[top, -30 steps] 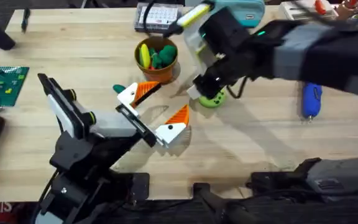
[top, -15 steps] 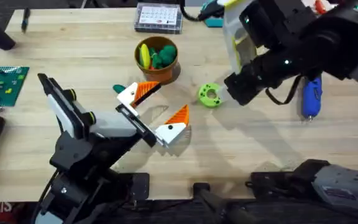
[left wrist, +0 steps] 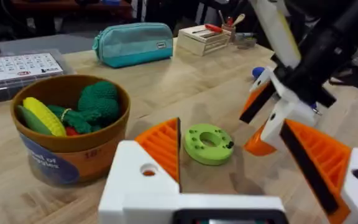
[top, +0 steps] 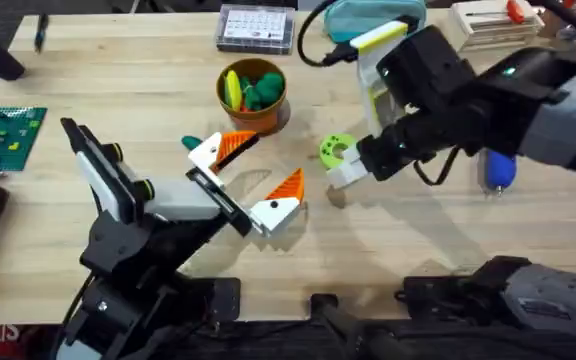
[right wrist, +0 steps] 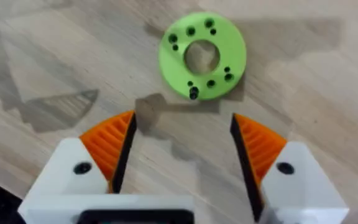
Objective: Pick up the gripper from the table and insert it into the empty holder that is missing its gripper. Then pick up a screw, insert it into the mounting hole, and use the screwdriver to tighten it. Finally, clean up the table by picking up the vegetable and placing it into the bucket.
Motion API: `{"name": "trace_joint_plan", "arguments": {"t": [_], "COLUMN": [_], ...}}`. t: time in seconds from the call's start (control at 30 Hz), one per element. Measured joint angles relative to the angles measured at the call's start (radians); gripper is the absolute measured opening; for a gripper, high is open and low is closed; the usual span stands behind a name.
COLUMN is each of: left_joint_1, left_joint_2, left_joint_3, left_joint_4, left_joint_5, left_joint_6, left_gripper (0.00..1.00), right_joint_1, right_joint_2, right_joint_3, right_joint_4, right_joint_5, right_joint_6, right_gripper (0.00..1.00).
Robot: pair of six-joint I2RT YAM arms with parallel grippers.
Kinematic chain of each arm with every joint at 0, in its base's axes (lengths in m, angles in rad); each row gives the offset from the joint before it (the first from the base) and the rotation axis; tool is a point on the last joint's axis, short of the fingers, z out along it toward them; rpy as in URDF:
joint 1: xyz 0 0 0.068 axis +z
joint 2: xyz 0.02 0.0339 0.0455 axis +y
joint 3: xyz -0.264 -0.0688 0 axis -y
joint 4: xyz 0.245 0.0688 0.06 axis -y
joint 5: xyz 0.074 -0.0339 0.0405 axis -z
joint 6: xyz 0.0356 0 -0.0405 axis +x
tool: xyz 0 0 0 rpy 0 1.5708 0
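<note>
Right hand (right wrist: 182, 146) hovers over the table, fingers spread wide, nothing held. The lime-green ring lies flat mid-desk, just beside the bucket (top: 253, 95), on the side toward the near edge's right corner. Best move from here: centre the pads either side of the ring, drop straight down, then close. The right arm reaches in from the right edge, wrist tipped downward. Left hand (top: 253, 178) waits open nearby, empty.

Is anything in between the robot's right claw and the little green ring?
No. The right wrist view shows bare wooden table between the open right gripper and the flat lime-green ring with small holes.
</note>
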Motion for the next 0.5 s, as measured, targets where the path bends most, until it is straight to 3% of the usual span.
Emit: {"name": "trace_joint_plan", "arguments": {"t": [0.5], "left_joint_1": [0.000], "left_joint_2": [0.000], "left_joint_3": [0.000], "left_joint_4": [0.000], "left_joint_5": [0.000], "left_joint_6": [0.000], "left_gripper": [0.982], "right_joint_1": [0.000], "right_joint_2": [0.080], "right_joint_3": [-0.016], "right_joint_4": [0.070], "right_joint_5": [0.020], "right_joint_6": [-0.015], "right_gripper": [0.994]}}
